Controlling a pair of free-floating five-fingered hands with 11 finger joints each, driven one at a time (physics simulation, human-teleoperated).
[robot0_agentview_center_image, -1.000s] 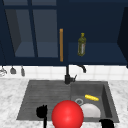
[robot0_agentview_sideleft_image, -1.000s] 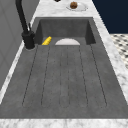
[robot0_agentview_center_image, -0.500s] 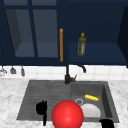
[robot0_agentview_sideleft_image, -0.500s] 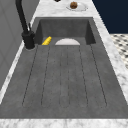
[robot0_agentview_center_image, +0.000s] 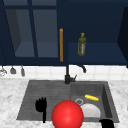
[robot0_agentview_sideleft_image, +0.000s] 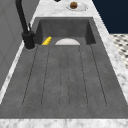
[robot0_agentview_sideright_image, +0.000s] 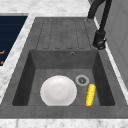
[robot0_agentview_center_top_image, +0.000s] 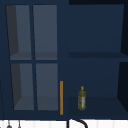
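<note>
My left hand (robot0_agentview_center_image: 41, 106) hangs over the ribbed drainboard (robot0_agentview_center_image: 46, 96), fingers straight up, relaxed, holding nothing. My right hand (robot0_agentview_center_image: 107, 123) sits at the bottom of the front view, by the sink's front right corner; can't tell how its fingers stand.

Between the two, nearer the left, is a red ball (robot0_agentview_center_image: 67, 114), low in the front view, in front of the sink's front edge. It's just beside my left hand, w/ a narrow gap, not touching. It hides part of the white plate (robot0_agentview_center_image: 91, 110) behind it.

The plate lies flat on the basin floor (robot0_agentview_sideright_image: 58, 90), toward the front. The drain (robot0_agentview_sideright_image: 82, 80) is just beside the plate's rim, on the tap side. A yellow corn cob (robot0_agentview_sideright_image: 90, 94) lies along the basin wall on the tap side, near the plate, apart from it.

Edges: basin (robot0_agentview_sideright_image: 65, 60) walls are steep on all sides; the drainboard is flat and level w/ the basin's rim, grooves running left to right (robot0_agentview_sideleft_image: 65, 77). The black tap (robot0_agentview_center_image: 68, 75) stands at the back, about where the basin and drainboard meet.

Further out: marble bench (robot0_agentview_center_image: 10, 100) round the sink, a small dish w/ a brown thing in it (robot0_agentview_sideleft_image: 74, 5) on the bench past the basin. Above, a blue wall cabinet w/ glass doors (robot0_agentview_center_top_image: 32, 57), an orange handle (robot0_agentview_center_top_image: 61, 97), and an olive bottle (robot0_agentview_center_top_image: 82, 98) upright on the open shelf.
</note>
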